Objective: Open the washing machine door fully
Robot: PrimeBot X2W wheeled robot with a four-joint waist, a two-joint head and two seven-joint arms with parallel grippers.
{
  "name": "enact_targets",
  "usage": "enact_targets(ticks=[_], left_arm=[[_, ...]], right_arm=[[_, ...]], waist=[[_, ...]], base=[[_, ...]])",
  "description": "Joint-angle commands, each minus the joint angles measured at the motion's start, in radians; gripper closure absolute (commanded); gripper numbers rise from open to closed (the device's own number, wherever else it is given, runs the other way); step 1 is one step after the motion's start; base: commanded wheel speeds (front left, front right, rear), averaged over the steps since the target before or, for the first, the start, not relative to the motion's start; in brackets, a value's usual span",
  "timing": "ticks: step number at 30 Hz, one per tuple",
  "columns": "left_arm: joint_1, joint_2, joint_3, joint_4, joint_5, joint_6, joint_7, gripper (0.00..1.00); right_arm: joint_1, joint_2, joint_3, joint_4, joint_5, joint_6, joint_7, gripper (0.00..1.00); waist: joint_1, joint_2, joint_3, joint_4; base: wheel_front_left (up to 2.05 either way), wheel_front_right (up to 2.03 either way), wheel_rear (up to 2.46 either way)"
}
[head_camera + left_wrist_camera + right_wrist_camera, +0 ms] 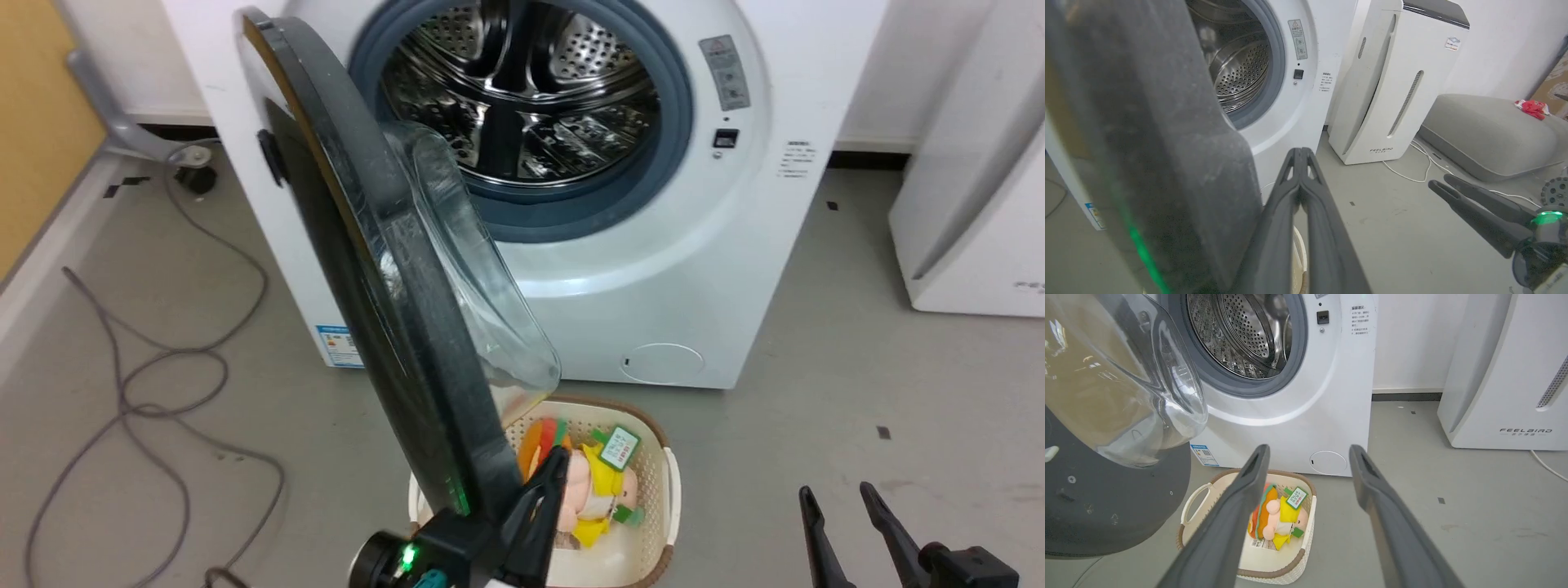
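Here the washing machine door [331, 245] stands just beside left fingers [545, 500].

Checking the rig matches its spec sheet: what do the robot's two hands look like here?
The left hand and right hand each have two long, matte dark-grey fingers tapering to narrow tips. Each sits on a black base carrying a glowing green light; the left's also shows a small teal part.

I count one washer [694, 269], one door [343, 245], one drum [522, 98] and one flap [661, 363]. On the floor [857, 367] I see one basket [1274, 563], one white unit [1494, 375] and one cushion [1490, 130]; the toys [1280, 520] inside I can't count apart.
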Motion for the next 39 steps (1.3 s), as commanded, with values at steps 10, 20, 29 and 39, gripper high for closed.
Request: enact_targets(ticks=[10, 20, 29, 39], left_arm=[[0.094, 0.055, 0.055, -0.126, 0.028, 0.107, 0.017, 1.0], [0.16, 0.097, 0.134, -0.205, 0.034, 0.187, 0.017, 1.0], [0.148, 0.171, 0.284, -0.164, -0.022, 0.192, -0.023, 1.0], [0.036, 0.257, 0.445, 0.068, -0.146, 0.092, -0.097, 1.0]], right_arm=[[0.006, 0.004, -0.006, -0.001, -0.004, 0.001, -0.004, 0.0], [0.011, 0.004, -0.028, -0.011, -0.02, 0.001, -0.003, 0.0], [0.003, 0.004, -0.031, -0.024, -0.021, 0.001, 0.002, 0.0], [-0.001, 0.004, -0.024, -0.035, -0.028, 0.001, 0.019, 0.0]], waist=[[0.0, 0.0, -0.011, 0.099], [0.0, 0.0, -0.008, 0.213], [0.0, 0.0, 0.003, 0.276], [0.0, 0.0, 0.015, 0.262]], base=[[0.0, 0.0, 0.0], [0.0, 0.0, 0.0], [0.0, 0.0, 0.0], [0.0, 0.0, 0.0]])
